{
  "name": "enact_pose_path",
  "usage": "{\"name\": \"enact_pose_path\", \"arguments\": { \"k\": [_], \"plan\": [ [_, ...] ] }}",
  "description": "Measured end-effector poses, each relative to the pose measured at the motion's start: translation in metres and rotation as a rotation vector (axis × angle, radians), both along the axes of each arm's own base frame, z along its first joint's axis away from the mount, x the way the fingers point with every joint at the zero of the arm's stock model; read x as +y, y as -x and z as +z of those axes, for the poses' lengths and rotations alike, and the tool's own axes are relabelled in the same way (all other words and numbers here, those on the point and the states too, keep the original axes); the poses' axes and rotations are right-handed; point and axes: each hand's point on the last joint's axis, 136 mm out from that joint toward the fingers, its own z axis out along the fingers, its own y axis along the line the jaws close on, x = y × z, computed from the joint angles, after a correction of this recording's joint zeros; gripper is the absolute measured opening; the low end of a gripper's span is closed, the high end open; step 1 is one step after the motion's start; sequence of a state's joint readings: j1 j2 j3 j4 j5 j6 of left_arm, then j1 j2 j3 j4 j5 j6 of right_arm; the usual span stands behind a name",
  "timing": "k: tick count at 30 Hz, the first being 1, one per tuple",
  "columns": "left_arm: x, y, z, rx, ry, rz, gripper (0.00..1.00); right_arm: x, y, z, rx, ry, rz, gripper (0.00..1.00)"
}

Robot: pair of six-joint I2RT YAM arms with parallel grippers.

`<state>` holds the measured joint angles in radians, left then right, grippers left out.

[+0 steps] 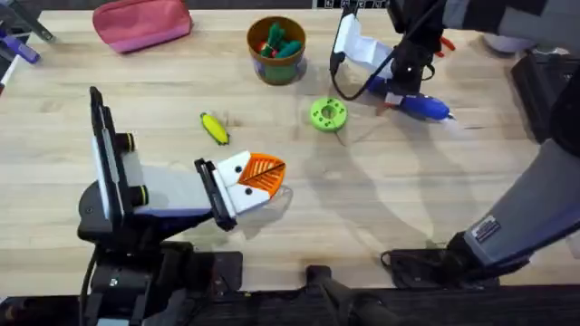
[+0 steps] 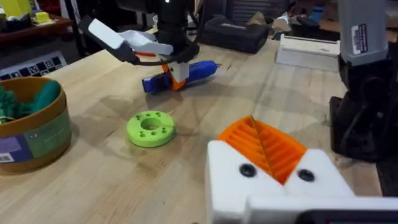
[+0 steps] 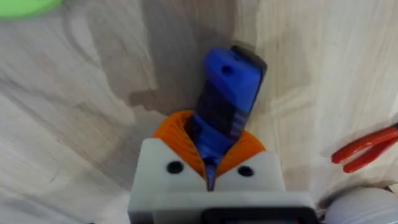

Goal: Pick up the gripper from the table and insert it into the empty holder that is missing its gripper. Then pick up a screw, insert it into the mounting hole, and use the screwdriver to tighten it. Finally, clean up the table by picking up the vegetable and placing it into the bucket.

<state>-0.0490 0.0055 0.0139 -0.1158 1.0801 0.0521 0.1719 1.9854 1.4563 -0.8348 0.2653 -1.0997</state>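
A wooden table (image 1: 381, 208) holds the brown bucket (image 1: 276, 50) at the far middle. The right gripper (image 3: 210, 163) has its orange pads closed around the blue screwdriver (image 3: 225, 99) at the far right. The left gripper (image 1: 256, 179) rests near the front, its pads shut, with the yellow vegetable (image 1: 215, 129) lying just beyond it.

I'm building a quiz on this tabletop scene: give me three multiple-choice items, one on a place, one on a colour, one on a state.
1. Where does the vegetable lie?
A. in the bucket
B. on the table left of the green ring
C. under the pink pouch

2. What colour is the screwdriver?
A. blue
B. red
C. white

3. What is the right gripper doing?
A. hanging open in the air
B. closed on the screwdriver
C. holding the pliers

Key: B, it lies on bare wood between left arm and green ring; A, its body is blue; B, the orange pads clamp it.
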Motion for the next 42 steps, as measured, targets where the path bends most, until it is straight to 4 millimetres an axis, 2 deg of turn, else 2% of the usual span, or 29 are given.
{"name": "enact_pose_path", "arguments": {
  "k": [4,10,11,16,20,28,36,39,42],
  "plan": [
    [0.0,0.0,0.0,0.0,0.0,0.0,0.02,-0.001,0.0,0.0,0.004,0.003,0.016,0.029],
    [0.0,0.0,0.0,0.0,0.0,0.0,0.02,-0.003,-0.002,0.001,-0.001,0.016,0.029,0.883],
    [0.0,0.0,0.0,0.0,0.0,0.0,0.02,-0.004,-0.002,0.002,-0.003,0.02,0.031,0.964],
    [0.0,0.0,0.0,0.0,0.0,0.0,0.02,-0.001,-0.002,0.008,-0.02,0.017,0.023,0.994],
    [0.0,0.0,0.0,0.0,0.0,0.0,0.02,0.008,-0.003,0.026,-0.072,-0.006,0.003,0.994],
    [0.0,0.0,0.0,0.0,0.0,0.0,0.02,0.032,0.01,0.096,-0.237,-0.121,-0.118,0.994],
    [0.0,0.0,0.0,-0.001,0.0,0.0,0.02,0.05,0.023,0.162,-0.448,-0.362,-0.52,0.994],
    [0.0,0.0,0.0,0.0,0.0,0.0,0.02,0.057,0.034,0.19,-0.509,-0.466,-0.637,0.993],
    [0.0,0.0,0.0,-0.001,0.0,0.0,0.02,0.063,0.055,0.211,-0.53,-0.541,-0.714,0.993]
  ]
}}
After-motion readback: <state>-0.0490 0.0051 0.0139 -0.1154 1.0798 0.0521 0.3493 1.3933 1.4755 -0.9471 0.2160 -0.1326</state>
